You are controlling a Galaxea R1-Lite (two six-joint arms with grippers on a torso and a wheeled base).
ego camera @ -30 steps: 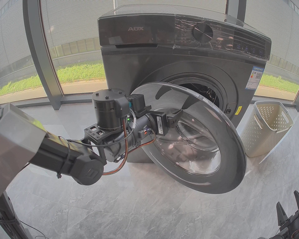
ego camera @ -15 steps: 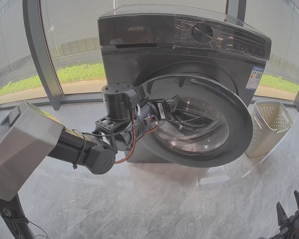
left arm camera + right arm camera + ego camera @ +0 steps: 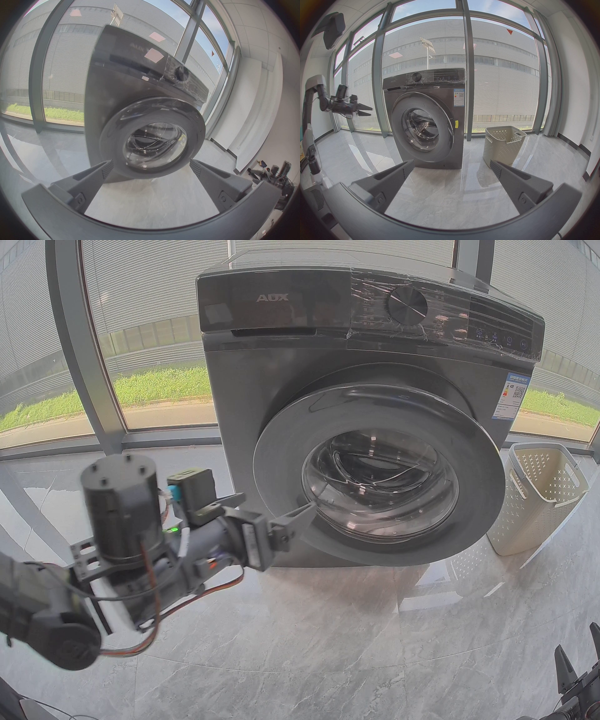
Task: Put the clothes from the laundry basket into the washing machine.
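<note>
The dark grey washing machine (image 3: 375, 352) stands ahead by the window, its round glass door (image 3: 381, 484) swung against the front. My left gripper (image 3: 279, 502) hangs open and empty, apart from the door's left rim. In the left wrist view the left gripper (image 3: 150, 163) faces the door (image 3: 153, 137) from a short way off. The cream perforated laundry basket (image 3: 537, 496) stands on the floor right of the machine; no clothes show over its rim (image 3: 504, 129). My right gripper (image 3: 578, 646) is open, low at the right.
Glossy grey tile floor (image 3: 325, 640) spreads open in front of the machine. Window frames and a dark pillar (image 3: 81, 346) stand behind and to the left. A white wall (image 3: 575, 93) closes the room to the right of the basket.
The door has swung from wide open to against the machine's front. My left arm has pulled back down and to the left, away from the door. The right gripper has kept still.
</note>
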